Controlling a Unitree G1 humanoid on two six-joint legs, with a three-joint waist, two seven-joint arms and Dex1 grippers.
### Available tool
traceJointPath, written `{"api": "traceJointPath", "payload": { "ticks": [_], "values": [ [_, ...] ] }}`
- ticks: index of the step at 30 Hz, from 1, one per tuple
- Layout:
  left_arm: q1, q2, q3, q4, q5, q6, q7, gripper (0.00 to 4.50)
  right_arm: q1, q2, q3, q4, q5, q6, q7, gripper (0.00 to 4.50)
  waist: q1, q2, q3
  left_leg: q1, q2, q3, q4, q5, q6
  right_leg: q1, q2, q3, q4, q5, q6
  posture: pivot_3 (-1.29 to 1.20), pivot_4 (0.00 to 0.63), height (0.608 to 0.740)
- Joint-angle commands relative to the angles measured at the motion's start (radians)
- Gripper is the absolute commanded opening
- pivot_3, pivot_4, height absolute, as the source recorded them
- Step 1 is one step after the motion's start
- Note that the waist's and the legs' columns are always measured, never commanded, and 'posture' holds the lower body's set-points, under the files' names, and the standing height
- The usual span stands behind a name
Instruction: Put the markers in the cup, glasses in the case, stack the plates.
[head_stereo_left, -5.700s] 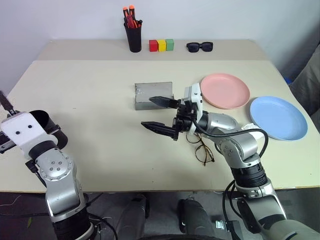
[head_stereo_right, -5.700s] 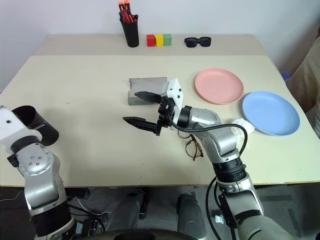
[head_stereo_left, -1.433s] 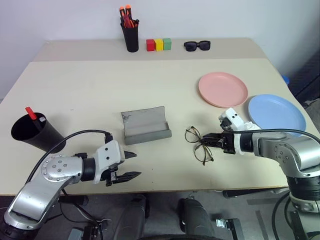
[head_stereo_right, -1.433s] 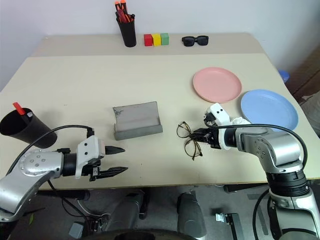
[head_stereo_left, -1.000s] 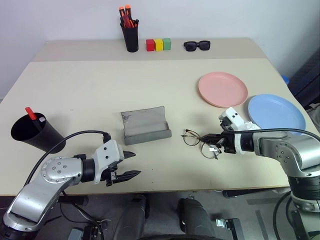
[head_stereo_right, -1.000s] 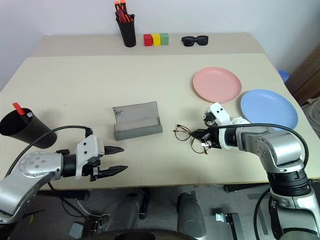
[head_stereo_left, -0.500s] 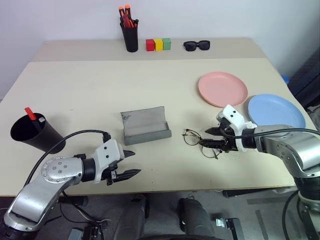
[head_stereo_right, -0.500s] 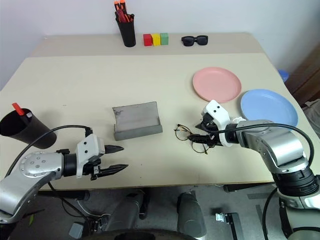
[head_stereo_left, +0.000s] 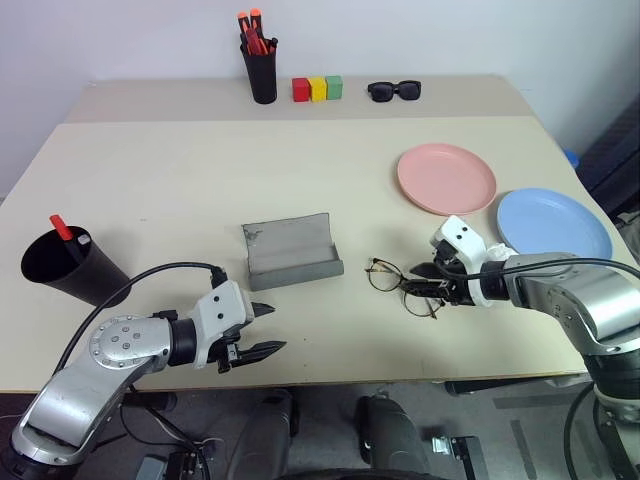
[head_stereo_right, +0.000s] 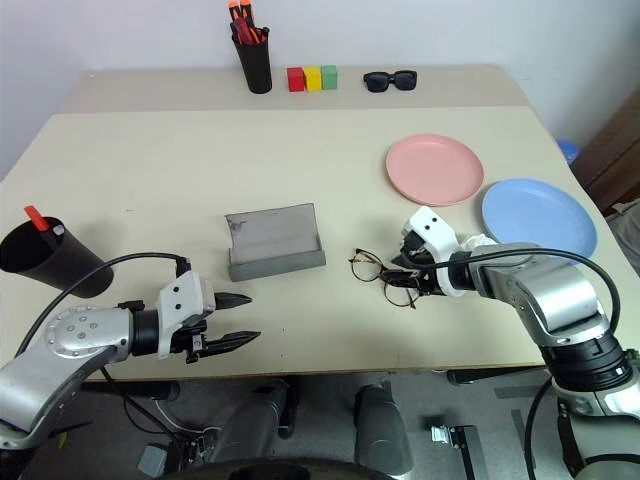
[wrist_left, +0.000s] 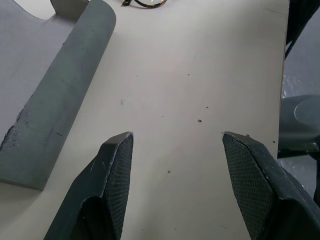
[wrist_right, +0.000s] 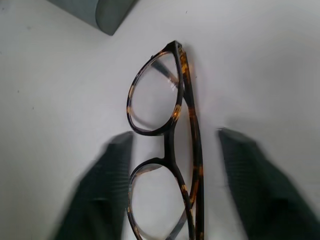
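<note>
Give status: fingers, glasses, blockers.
Left gripper fingers open, empty. Right gripper fingers open astride glasses, not gripping. Glasses folded on table beside open case. Nothing between them.

wall (head_stereo_left: 420, 35): plain white | table (head_stereo_left: 180, 170): beige | floor: dark, perhaps carpet

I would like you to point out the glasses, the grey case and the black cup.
glasses (wrist_right: 165, 155), right wrist view, on the bridge between the lenses.
grey case (head_stereo_left: 288, 245), left eye view, on the raised lid.
black cup (head_stereo_left: 70, 275), left eye view, on the outer wall.
</note>
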Motion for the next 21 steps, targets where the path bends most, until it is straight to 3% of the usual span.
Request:
{"api": "traceJointPath", "payload": {
  "ticks": [1,9,15,21],
  "values": [
    [-0.007,0.004,0.003,-0.03,-0.02,0.001,0.001,2.9,0.0,-0.019,-0.004,-0.019,-0.007,-0.005,0.007,0.15,0.0,0.0,0.0,0.0,0.0,0.0,0.0,0.0,0.0,0.0,0.0,0.0,0.0,0.0,0.0,0.0,0.15,0.74],
    [0.019,-0.019,0.049,-0.02,-0.047,0.007,0.03,2.9,-0.028,-0.041,-0.005,-0.044,-0.041,-0.053,0.018,0.06,0.0,0.0,0.0,0.0,0.0,0.0,0.0,0.0,0.0,0.001,0.0,0.0,-0.001,0.0,0.0,0.0,0.15,0.74],
    [0.1,-0.078,0.161,-0.025,-0.088,-0.014,0.091,2.9,-0.184,-0.037,0.017,-0.144,-0.03,-0.164,0.111,0.06,-0.006,0.003,0.001,0.0,0.0,0.0,-0.001,0.0,0.001,0.0,0.0,0.0,-0.001,0.0,0.0,0.0,0.15,0.74],
    [0.198,-0.173,0.256,0.021,-0.062,-0.152,0.14,2.9,-0.454,0.194,0.216,0.001,-0.16,-0.31,0.093,0.06,-0.008,0.002,0.001,0.0,0.001,0.0,-0.002,-0.001,-0.001,0.0,0.0,0.0,-0.002,0.001,-0.001,0.0,0.15,0.74]
  ]
}}
